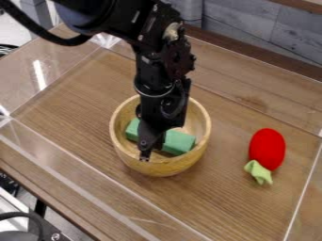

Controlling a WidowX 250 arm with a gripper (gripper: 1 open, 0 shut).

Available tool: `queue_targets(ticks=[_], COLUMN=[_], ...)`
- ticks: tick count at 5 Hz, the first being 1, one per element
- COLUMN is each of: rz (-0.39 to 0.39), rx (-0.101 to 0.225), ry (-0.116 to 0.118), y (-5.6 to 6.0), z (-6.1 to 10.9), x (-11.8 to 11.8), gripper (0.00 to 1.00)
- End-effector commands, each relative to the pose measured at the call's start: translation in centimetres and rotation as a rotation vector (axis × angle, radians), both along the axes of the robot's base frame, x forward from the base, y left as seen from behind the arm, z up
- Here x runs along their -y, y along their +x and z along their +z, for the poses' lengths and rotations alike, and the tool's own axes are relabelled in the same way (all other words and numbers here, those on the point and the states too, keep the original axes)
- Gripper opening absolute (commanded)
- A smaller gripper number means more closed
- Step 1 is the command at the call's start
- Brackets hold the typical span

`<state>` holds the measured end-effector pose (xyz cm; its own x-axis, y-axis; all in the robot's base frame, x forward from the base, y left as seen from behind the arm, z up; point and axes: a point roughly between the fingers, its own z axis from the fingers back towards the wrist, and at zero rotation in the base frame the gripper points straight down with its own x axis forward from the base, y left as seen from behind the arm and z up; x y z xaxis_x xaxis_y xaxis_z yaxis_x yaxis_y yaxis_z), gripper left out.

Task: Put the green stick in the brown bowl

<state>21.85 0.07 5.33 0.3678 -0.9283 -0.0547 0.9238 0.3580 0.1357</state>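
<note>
We see the black robot gripper pointing straight down into the round light-tan wooden bowl, which stands on the brown wood-grain table. The fingers are deep inside the bowl, close to its front wall, and they stand pressed together with almost no gap. Their tips are dark against the bowl, so we cannot tell from the view if they pinch anything.

The matte green rectangular stick lies inside the bowl. One part of it shows to the right of the fingers and a smaller green part shows to the left and a little behind them, so the fingers stand in front of its middle. Its long axis seems to run across the bowl, from the back left to the front right, roughly level. The right end points toward the bowl's right wall. Whether the fingers touch the stick or only stand before it, we cannot say.

Well to the right of the fingers, outside the bowl, a red strawberry-like toy with small green leaves lies on the table.
</note>
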Motion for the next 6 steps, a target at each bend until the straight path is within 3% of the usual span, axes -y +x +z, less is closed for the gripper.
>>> queue_targets(ticks=[1,4,5,6], rz=[0.018,0.054,0.069,0.081], rx=[0.019,0.018,0.021,0.02], ry=[-0.016,-0.061,-0.064,-0.066], y=[0.4,0.5,0.6,0.7], z=[0.3,0.2,0.9,1.5], x=[-0.1,-0.1,-0.3,-0.4], gripper=[0.0,0.0,1.0,1.0])
